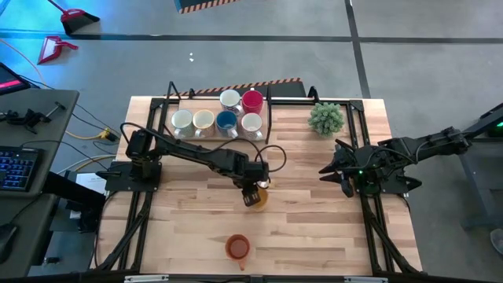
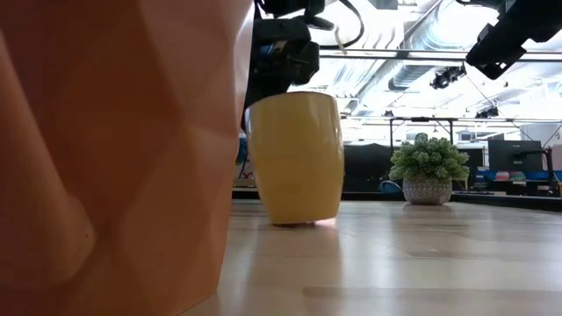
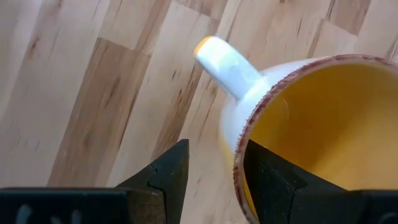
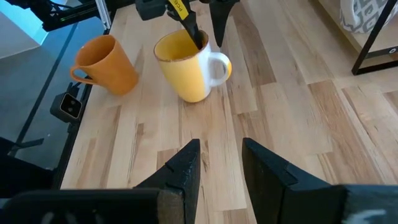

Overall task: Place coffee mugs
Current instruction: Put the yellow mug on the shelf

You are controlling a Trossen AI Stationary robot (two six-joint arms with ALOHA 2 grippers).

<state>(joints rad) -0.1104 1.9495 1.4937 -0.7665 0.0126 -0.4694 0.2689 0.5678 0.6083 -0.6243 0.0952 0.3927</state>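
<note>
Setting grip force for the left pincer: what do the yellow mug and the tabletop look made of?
The yellow mug looks like glazed ceramic: glossy, with a speckled brown rim and a pale handle. The tabletop looks like wood in jointed planks with visible grain and a smooth satin finish. The left pincer straddles the mug's wall.

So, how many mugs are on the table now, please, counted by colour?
White/cream mugs: 4
Blue mug: 1
Red mug: 1
Yellow mug: 1
Orange mug: 1
Total: 8 mugs
</note>
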